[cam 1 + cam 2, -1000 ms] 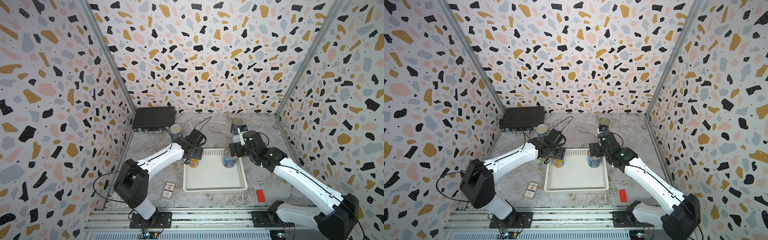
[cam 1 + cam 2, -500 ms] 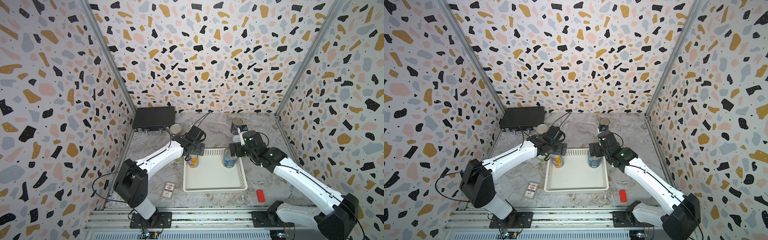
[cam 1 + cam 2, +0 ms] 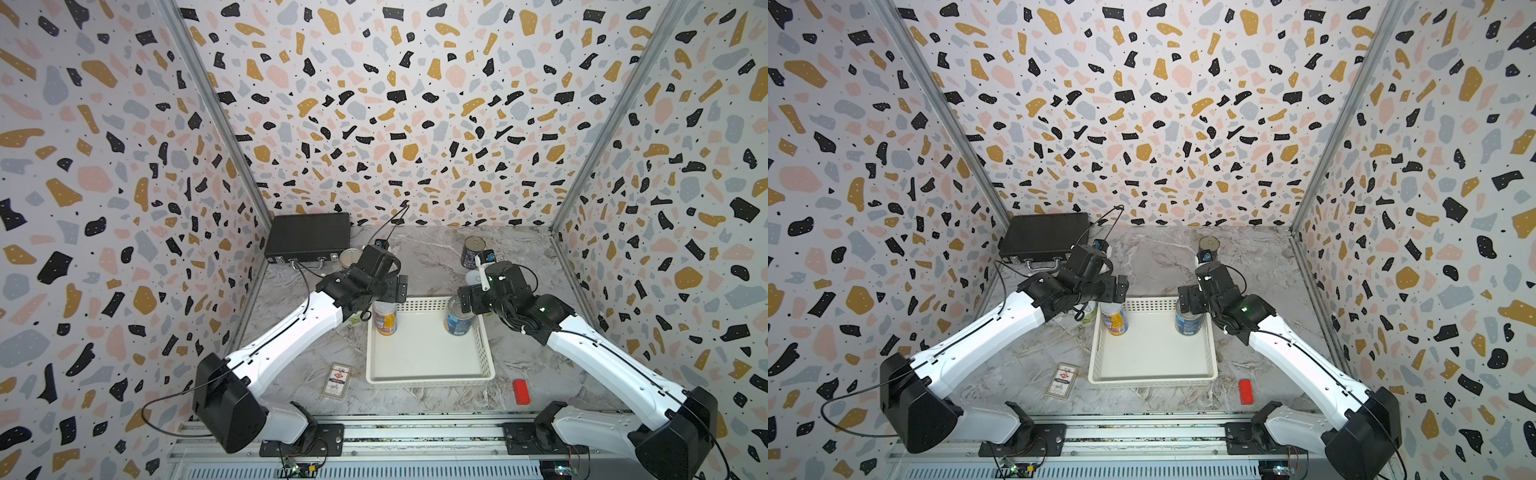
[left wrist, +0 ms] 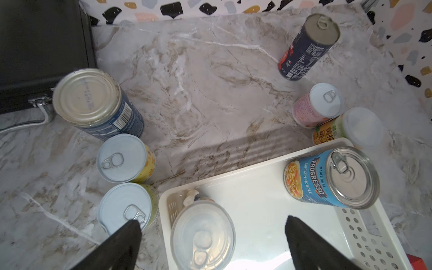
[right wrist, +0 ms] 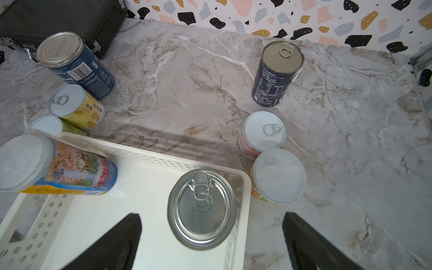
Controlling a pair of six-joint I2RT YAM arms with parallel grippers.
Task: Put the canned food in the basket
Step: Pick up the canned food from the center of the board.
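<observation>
Left end effector (image 4: 212, 222) is wide open and empty, above a yellow can (image 4: 203, 236) standing in the basket (image 4: 257, 210). Right end effector (image 5: 211, 217), equally open and empty, hangs above a blue can (image 5: 201, 208) in the basket's corner. Other cans (image 4: 124, 159) stand on the counter (image 4: 210, 93) beyond.

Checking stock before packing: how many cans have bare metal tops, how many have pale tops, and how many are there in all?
Metal-top cans: 3 (Progresso can, navy can, blue barcode can)
Pale-top cans: 5 (yellow can, green can, pink can, green-orange can, multicolour can)
Total: 8 cans
</observation>
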